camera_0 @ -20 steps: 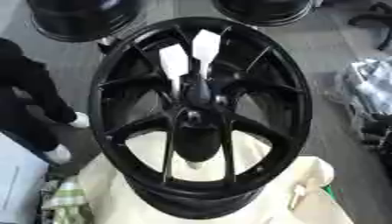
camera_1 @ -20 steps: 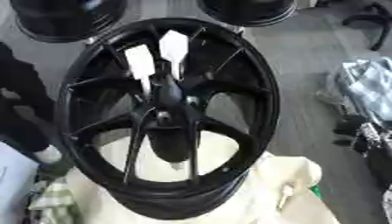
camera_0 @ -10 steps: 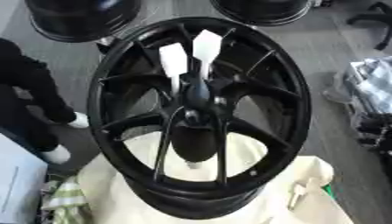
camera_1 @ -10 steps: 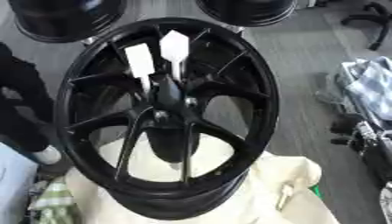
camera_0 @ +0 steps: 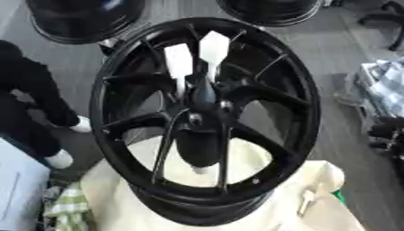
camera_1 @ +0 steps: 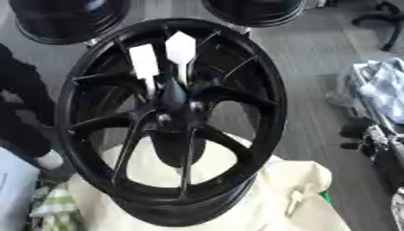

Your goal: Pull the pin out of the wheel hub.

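Note:
A large black spoked wheel (camera_0: pixel 304 122) stands tilted on a cream cloth (camera_0: pixel 118 198), filling the middle of both eye views. Two flat white pins with narrow stems stick up out of its hub (camera_0: pixel 201 101): a left one (camera_0: pixel 179 61) and a slightly higher right one (camera_0: pixel 214 45). They stand side by side, leaning toward the wheel's upper rim. Only my right hand shows, at the right edge of both views, and nothing touches the pins.
Two more black wheels (camera_0: pixel 83 18) (camera_0: pixel 272 11) lie on the grey floor behind. A person in black (camera_0: pixel 31 99) stands at the left. A pile of checked fabric (camera_0: pixel 387 85) sits at the right, and a small pale stick (camera_0: pixel 306 203) lies on the cloth.

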You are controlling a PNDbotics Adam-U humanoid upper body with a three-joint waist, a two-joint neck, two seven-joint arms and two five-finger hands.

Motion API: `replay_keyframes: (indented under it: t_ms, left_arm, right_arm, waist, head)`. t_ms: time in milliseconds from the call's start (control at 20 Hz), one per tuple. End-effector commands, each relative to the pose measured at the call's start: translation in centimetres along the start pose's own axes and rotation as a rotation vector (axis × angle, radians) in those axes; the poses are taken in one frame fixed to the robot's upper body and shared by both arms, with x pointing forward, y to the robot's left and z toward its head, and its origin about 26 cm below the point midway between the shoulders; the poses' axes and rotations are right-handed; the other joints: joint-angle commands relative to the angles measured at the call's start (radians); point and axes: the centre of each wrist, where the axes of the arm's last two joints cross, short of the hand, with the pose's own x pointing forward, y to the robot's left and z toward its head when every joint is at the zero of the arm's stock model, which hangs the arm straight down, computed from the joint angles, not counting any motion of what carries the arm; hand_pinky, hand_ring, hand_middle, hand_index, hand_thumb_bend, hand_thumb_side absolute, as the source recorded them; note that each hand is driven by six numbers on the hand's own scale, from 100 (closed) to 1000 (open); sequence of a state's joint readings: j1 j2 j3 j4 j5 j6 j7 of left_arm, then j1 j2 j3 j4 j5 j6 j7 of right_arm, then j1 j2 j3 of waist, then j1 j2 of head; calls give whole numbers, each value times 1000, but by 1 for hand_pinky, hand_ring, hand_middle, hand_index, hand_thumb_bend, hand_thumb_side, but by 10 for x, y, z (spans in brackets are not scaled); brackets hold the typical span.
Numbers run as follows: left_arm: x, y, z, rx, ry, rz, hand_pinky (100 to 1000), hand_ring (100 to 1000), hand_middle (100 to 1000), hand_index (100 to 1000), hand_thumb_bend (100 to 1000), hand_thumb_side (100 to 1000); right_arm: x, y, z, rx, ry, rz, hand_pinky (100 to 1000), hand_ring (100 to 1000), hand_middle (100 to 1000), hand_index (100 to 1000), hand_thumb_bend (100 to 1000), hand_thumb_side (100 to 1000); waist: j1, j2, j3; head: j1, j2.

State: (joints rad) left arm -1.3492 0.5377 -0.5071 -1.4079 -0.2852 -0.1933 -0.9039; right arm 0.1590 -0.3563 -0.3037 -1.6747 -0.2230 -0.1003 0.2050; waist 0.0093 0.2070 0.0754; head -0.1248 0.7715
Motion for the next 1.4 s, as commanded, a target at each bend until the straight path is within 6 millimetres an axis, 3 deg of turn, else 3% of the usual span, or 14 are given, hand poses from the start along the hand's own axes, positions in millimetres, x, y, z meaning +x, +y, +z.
replay_keyframes:
  t_ms: [50, 400, 650, 950, 1400]
  left_arm:
    - [-4, 1, -3, -61, 49, -78, 916, 864, 799, 847, 220, 876]
    - [-19, -19, -25, -180, 111, -110, 914, 862, 796, 841, 309, 915]
    - [-24, -27, -35, -220, 142, -95, 920, 864, 797, 844, 311, 936]
    - [-14, -28, -37, -223, 151, -72, 932, 872, 805, 860, 359, 1000]
    - [-7, -36, -40, -252, 163, -72, 952, 885, 819, 889, 434, 1000]
  right_arm:
    - [7, -8, -2, 6, -15, 37, 658, 749, 658, 792, 100, 806]
    - [5, -8, -2, 5, -6, 41, 659, 749, 658, 792, 100, 811]
    - [4, -8, -2, 6, -2, 44, 659, 749, 658, 792, 100, 813]
    - [2, -8, -2, 2, 6, 50, 660, 749, 658, 792, 100, 818]
    - [1, -8, -2, 1, 10, 55, 660, 748, 657, 791, 100, 823]
  waist:
    - [-1, -15, -1]
    - [3, -15, -1]
    - [5, -14, -1]
    - [8, -11, 3]
    - [11, -5, 6]
  head:
    - [2, -1]
    - [8, -1]
    - [3, -1]
    - [-3, -1]
    - [-11, -1]
